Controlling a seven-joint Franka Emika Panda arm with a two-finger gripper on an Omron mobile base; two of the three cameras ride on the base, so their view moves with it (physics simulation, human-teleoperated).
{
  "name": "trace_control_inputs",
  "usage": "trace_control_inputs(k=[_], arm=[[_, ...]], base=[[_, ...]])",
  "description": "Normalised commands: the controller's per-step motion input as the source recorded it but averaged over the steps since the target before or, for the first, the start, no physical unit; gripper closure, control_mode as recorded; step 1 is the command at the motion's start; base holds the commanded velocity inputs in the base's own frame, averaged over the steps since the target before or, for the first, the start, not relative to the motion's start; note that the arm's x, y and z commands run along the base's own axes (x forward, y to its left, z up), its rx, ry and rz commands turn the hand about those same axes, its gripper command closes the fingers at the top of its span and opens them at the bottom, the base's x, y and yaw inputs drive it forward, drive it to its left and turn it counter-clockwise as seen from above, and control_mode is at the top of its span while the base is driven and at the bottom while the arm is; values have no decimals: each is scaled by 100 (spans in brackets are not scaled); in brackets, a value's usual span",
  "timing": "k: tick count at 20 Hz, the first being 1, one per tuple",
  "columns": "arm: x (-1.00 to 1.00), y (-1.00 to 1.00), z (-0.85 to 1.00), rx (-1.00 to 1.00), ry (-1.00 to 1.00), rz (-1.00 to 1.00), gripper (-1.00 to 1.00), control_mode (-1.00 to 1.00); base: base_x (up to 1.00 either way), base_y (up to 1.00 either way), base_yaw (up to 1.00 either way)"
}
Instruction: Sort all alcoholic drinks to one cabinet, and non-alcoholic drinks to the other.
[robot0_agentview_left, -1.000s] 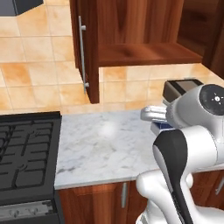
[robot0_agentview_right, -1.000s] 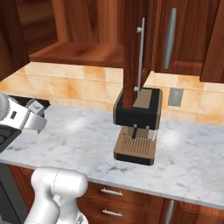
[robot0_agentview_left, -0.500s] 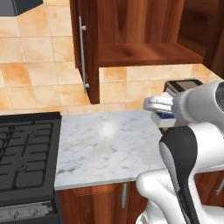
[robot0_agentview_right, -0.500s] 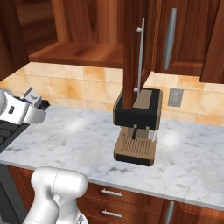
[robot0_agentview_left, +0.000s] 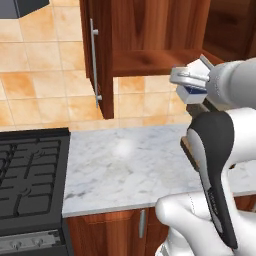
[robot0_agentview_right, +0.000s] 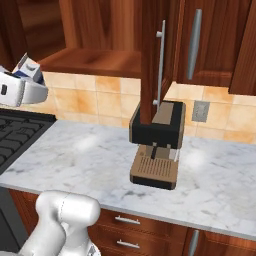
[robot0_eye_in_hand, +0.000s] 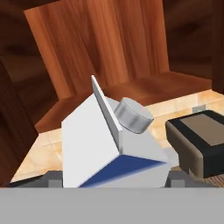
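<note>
My gripper is shut on the white-and-blue gable-topped milk carton, one of the non-alcoholic drinks, and holds it in the air above the marble counter. In the hand view the milk carton lies tilted between my fingers, its grey cap up. It hangs level with the front of the open wall cabinet's brown shelf board, at the board's right end. From the right base view the carton and gripper are left of that shelf board. A closed cabinet with a silver bar handle is at the far right.
A black-and-brown coffee machine stands on the marble counter under the open cabinet door, whose bar handle sticks out. A black stove lies to the left. Drawers run below the counter's edge.
My arm has lifted the milk carton from just above the counter up to the height of the open cabinet's shelf. The grip on the carton is unchanged.
</note>
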Motion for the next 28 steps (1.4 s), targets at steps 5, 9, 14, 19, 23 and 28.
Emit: trace_control_inputs(k=[5, 9, 14, 19, 23, 28], arm=[[67, -11, 50, 0, -4, 6, 100, -100], [100, -8, -6, -1, -6, 9, 100, -100], [95, -1, -15, -7, -9, 5, 100, -100], [98, 2, -55, -14, -1, 0, 100, -100], [75, 0, -2, -5, 1, 0, 100, -100], [65, 0, 0, -5, 0, 0, 100, -100]], base=[[0, 0, 0], [0, 0, 0], [0, 0, 0], [0, 0, 0], [0, 0, 0], [0, 0, 0]])
